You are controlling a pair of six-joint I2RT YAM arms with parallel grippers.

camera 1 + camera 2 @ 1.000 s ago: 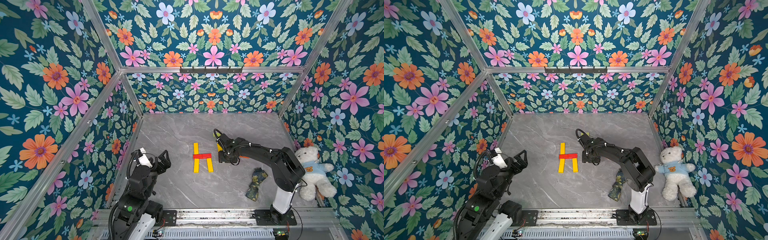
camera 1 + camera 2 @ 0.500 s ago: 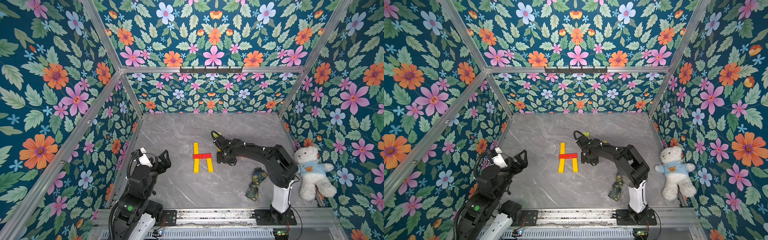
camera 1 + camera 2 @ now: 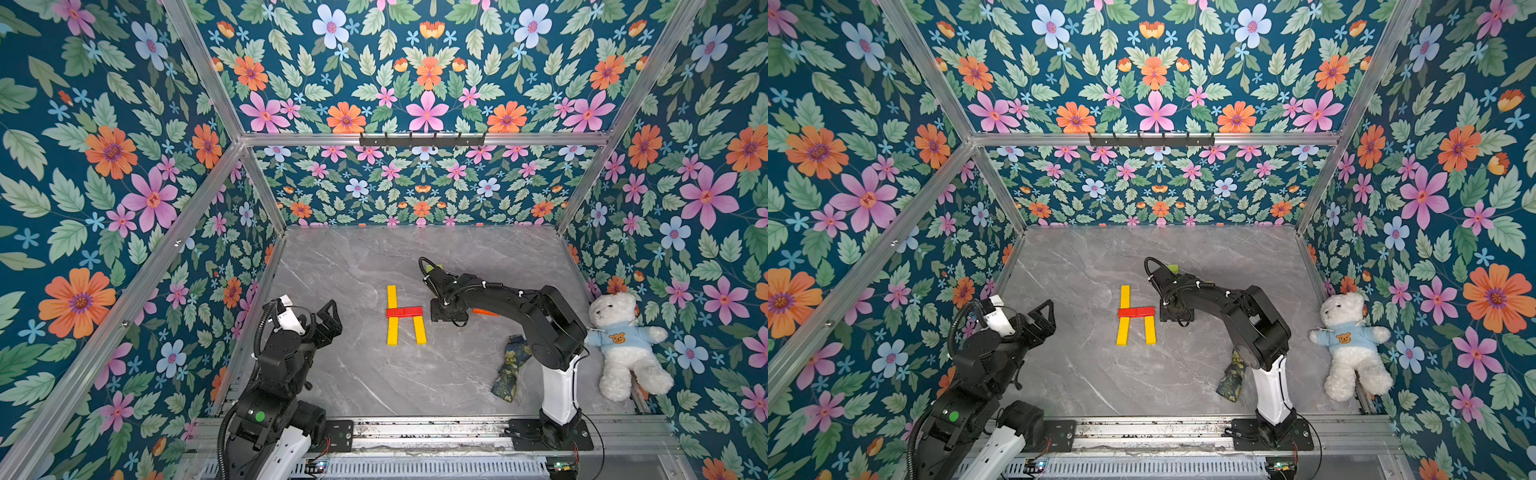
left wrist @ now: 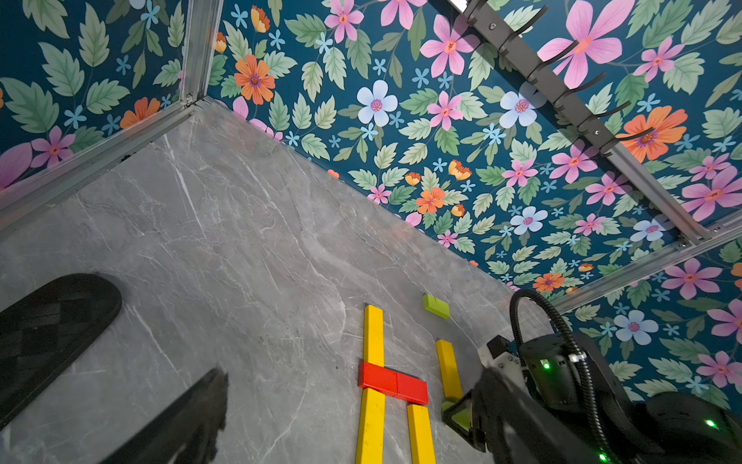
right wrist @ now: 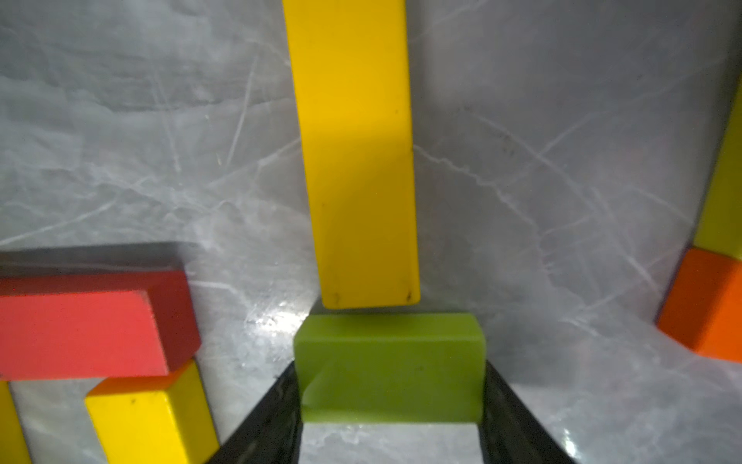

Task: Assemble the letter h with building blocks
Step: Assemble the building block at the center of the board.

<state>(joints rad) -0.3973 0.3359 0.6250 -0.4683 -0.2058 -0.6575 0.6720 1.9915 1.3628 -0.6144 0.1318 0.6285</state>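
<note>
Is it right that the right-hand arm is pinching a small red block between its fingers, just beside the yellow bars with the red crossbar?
Not quite. The right wrist view shows that the block pinched in the right gripper is a lime-green block, not a red one. The rest holds: it sits just beside the yellow bars with the red crossbar.

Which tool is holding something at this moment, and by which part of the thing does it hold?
The right tool holds a short glossy lime-green block by its two end faces. The left tool holds nothing.
</note>
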